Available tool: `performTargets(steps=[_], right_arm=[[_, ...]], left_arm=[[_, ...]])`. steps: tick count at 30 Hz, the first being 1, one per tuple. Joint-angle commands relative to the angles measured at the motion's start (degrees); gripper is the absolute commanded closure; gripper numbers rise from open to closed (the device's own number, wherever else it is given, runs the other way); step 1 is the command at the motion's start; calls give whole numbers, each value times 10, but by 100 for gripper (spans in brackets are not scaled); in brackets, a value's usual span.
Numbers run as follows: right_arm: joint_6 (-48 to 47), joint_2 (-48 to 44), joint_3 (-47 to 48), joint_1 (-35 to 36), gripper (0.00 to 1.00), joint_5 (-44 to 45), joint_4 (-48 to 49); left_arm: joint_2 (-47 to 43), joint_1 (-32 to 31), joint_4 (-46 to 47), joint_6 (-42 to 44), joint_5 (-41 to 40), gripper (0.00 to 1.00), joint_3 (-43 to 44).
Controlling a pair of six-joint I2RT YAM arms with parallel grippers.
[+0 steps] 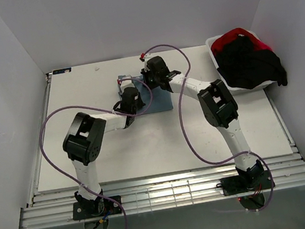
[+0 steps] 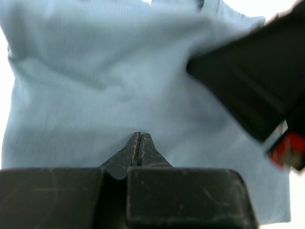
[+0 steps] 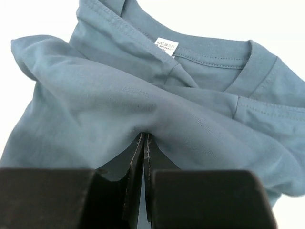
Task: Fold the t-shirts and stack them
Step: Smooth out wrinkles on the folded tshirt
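**On the middle of the table: both grippers clenched on the teal shirt**

At the near edge of the white table [image 1: 90, 159] the two arms stand on their bases, and both reach away from me toward one cloth.

The left gripper [image 1: 131, 99] comes first. It is at the 9 o'clock side of the teal-blue t-shirt [image 1: 160, 98]. In the left wrist view its fingers [image 2: 139, 143] are pressed together with no gap, and the tips sit in the pale blue fabric [image 2: 95, 86], which is slightly wrinkled above them. It seems to pinch a thin layer of the shirt.

The teal-blue t-shirt lies a little beyond the centre of the table, partly folded to a compact shape.

The right gripper [image 1: 148, 80] is at the 12 o'clock edge of this shirt. In the right wrist view its fingers [image 3: 144, 143] are also clenched, and a fold of the fabric [image 3: 119, 105] rises from between the tips. Beyond the fold I see the neckline with a small white tag [image 3: 166, 46].

Farthest, at 2 o'clock from the table centre, a white tub [image 1: 213, 52] holds a black t-shirt [image 1: 246, 65], which hangs over the rim, and a red t-shirt [image 1: 233, 36] behind it.
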Motion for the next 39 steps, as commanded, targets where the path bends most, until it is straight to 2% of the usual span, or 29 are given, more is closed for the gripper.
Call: performTargets(steps=[1,11,16,20,23,24,26,28,36,39], right_arm=[[13,34,44,-6,92,-5,5],[31,128,125,-15,92,26,-25],[42,126,126,-28,92,58,-12],[53,110,117,-42,92,42,-24],[52,68,53,-43,92,29,1],[49,48,-11,-43,92,25,23],[46,-16,-84,-42,92,24,115],[38,-52,-152,-42,92,24,152],[1,-137,-199,-42,92,13,145],[0,-176,-251,-40,92,13,169]], left_arm=[[12,0,1,-20,14,100,-23],[22,-2,1,-37,12,100,-61],[18,-10,1,-44,7,100,-84],[12,-20,1,-55,7,100,-107],[-1,-40,2,-60,-13,100,-126],[-14,-52,2,-62,-21,100,-130],[-32,-62,1,-58,-35,100,-133],[-72,-75,1,-43,-40,100,-130],[-219,-122,-64,-16,-81,99,-84],[-277,-126,-75,2,-121,87,-75]])
